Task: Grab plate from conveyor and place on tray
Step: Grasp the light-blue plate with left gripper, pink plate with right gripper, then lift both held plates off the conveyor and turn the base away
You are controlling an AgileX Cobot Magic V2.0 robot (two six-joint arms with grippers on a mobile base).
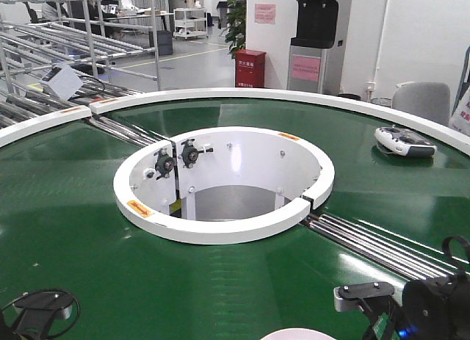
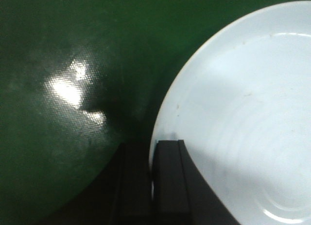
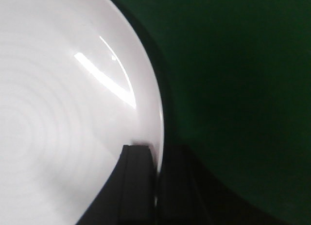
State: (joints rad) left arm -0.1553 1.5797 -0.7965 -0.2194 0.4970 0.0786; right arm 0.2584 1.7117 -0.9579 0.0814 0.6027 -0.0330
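where the left wrist view looks down, the left gripper [image 2: 151, 143] sits at the left edge of one plate [image 2: 243, 113]: one dark finger [image 2: 131, 186] is out over the green belt [image 2: 58, 64], the other lies on the plate's rim, and the jaws are drawn nearly together with the rim pinched between them. the plate fills the right of that view, pale and glossy with faint rings. whether it rests on the belt or hangs just clear of it cannot be told. in the right wrist view another plate [image 3: 63, 113] fills the left, and the right gripper [image 3: 156, 147] holds its right edge in like manner, one finger [image 3: 138, 186] on the rim, one outside over the belt, jaws close with the rim clamped between. counted: two plates, two grippers, two fingers on each. in the front view the left arm [image 1: 40, 310] sits low in the bottom left corner, a sliver of one plate [image 1: 297, 334] shows at the bottom edge in the middle, and the right arm [image 1: 429, 303] sits low in the bottom right corner, both over the near part of the conveyor [image 1: 73, 208], on opposite sides of the plate. one white-walled hole [image 1: 242, 156] lies at the ring's centre, and one grey handset [image 1: 404, 140] lies on the belt at far right.
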